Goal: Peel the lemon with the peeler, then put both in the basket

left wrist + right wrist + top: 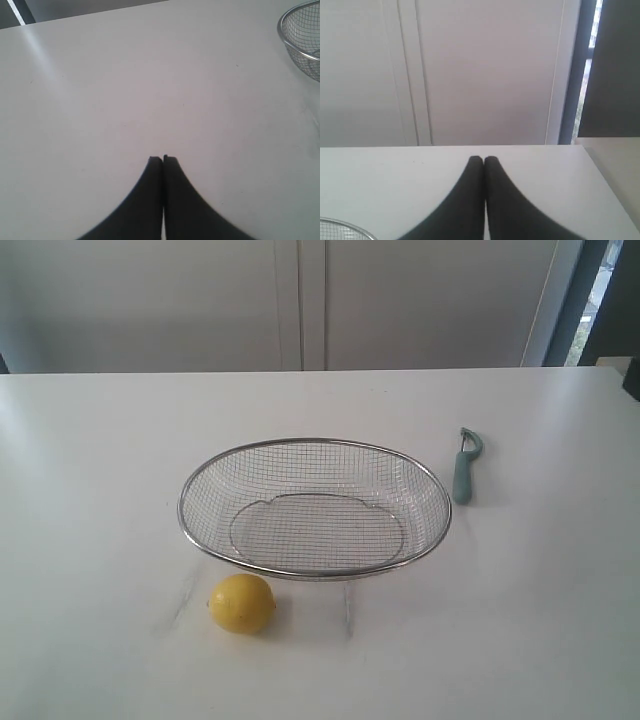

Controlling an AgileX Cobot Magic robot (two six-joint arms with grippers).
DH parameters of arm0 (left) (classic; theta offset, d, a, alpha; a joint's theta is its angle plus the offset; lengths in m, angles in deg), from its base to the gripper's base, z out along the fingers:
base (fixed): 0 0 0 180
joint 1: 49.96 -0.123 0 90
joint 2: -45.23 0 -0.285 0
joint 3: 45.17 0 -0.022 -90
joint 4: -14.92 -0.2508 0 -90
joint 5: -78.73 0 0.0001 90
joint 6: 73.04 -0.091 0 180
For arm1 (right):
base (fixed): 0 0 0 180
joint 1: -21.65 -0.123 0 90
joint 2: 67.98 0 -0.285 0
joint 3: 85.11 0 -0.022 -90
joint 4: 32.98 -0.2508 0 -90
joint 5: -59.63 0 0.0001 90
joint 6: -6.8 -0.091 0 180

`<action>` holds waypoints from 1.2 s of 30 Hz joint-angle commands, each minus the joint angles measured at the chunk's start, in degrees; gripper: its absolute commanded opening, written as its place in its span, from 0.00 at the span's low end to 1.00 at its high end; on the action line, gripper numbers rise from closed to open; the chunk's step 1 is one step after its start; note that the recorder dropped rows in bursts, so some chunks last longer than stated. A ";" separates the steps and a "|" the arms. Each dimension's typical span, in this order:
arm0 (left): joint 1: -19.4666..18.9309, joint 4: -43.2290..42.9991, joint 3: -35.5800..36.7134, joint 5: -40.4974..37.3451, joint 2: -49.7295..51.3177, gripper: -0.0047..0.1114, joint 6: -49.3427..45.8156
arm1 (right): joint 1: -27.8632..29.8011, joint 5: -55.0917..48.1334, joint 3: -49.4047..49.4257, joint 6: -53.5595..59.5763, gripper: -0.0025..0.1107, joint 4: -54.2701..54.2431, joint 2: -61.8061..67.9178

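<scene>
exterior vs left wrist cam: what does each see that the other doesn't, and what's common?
Only exterior: the lemon on the near side of the basket, the peeler lying on its right in that view, and the basket's whole oval, empty. Only left wrist: the left gripper, jaws shut, holding nothing. Both: the white table and the basket's wire rim, which the wrist view catches only as a slice at its edge.

— What stands behind?
— Pale grey wall panels (150,300) with vertical seams, and a bright sliver of window (601,285) far right.
— Below?
— A plain white table (90,470), softly lit.
</scene>
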 commanded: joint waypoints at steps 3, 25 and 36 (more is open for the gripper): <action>-0.13 -0.14 0.03 0.03 -0.29 0.04 0.04 | -0.08 -13.67 -8.35 0.65 0.02 0.61 4.58; -0.13 -0.14 0.03 0.03 -0.29 0.04 0.04 | -9.37 -46.53 -31.83 -2.89 0.02 -0.24 22.65; -0.13 -0.14 0.03 0.03 -0.29 0.04 0.04 | -13.22 -57.81 -49.62 -3.01 0.02 0.12 37.20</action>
